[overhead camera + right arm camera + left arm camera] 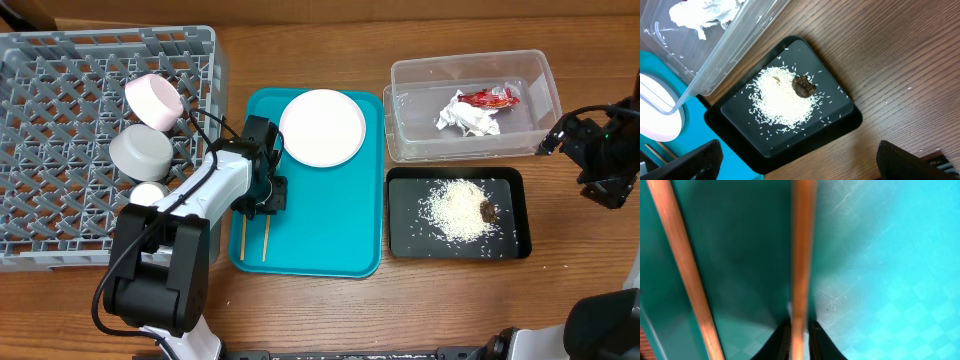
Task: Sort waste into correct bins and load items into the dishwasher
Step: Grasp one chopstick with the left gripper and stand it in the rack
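The left tool (pixel 801 337) is down on the teal tray (pixel 340 250), its two dark fingers pressed in on either side of one chopstick (pixel 800 255). It is pinching that stick near its middle, and part of the stick runs straight out ahead of the fingertips. I can't tell whether the stick is resting on the tray floor or just clear of it. The second chopstick (pixel 682 265) lies free just to the tool's left, nearly parallel, by the tray's left rim.

Past the tool, at the far end of the same tray, sits the white plate (pixel 322 127), flat and apart from both sticks. On the tool's left, off the tray, stands the dish rack (pixel 60 120). Its nearest corner holds a pink bowl (pixel 155 100) tipped on its side and, just nearer the tool, a grey bowl (pixel 141 152).

Well over to the tool's right, across the counter (pixel 300 320), the clear tub (pixel 540 70) holds the red wrapper (pixel 492 97) touching the crumpled white paper (pixel 467 120). Just beside the tub, on the robot's side of it, the black tray (pixel 405 240) carries a heap of rice (pixel 462 210), with the brown scrap (pixel 488 211) at the heap's right edge.

The right tool (pixel 797 155) hangs beyond the tub's right end with its fingers spread wide and nothing between them. It looks down on the black tray.
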`<act>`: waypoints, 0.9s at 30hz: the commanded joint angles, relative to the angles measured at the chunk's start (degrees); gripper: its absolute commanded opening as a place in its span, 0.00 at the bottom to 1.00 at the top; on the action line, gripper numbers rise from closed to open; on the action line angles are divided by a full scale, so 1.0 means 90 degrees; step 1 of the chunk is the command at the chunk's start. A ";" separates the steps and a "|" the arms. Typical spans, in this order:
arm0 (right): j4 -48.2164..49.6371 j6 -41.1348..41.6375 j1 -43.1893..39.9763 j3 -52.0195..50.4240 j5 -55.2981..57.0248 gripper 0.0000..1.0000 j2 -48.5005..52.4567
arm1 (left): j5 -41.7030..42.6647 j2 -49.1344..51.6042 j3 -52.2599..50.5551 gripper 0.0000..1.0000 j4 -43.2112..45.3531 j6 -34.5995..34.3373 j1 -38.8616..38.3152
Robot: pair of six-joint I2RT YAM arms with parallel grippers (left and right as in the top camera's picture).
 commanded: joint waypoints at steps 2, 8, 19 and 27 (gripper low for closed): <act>0.0012 -0.0034 0.0000 0.0041 -0.0036 1.00 -0.0068 | 0.0070 0.0192 -0.0022 0.04 -0.0007 0.0039 -0.0046; 0.0015 -0.0034 0.0000 0.0041 -0.0036 1.00 -0.0068 | 0.0073 0.0070 0.0396 0.04 -0.0566 -0.0012 -0.0039; 0.0015 -0.0034 0.0000 0.0041 -0.0034 1.00 -0.0068 | -0.1936 -0.1234 0.2336 0.04 -0.2050 -0.0136 0.0869; 0.0010 -0.0034 0.0000 0.0041 -0.0036 1.00 -0.0068 | -0.1972 -0.0937 0.2307 0.04 -0.1610 0.0308 0.1729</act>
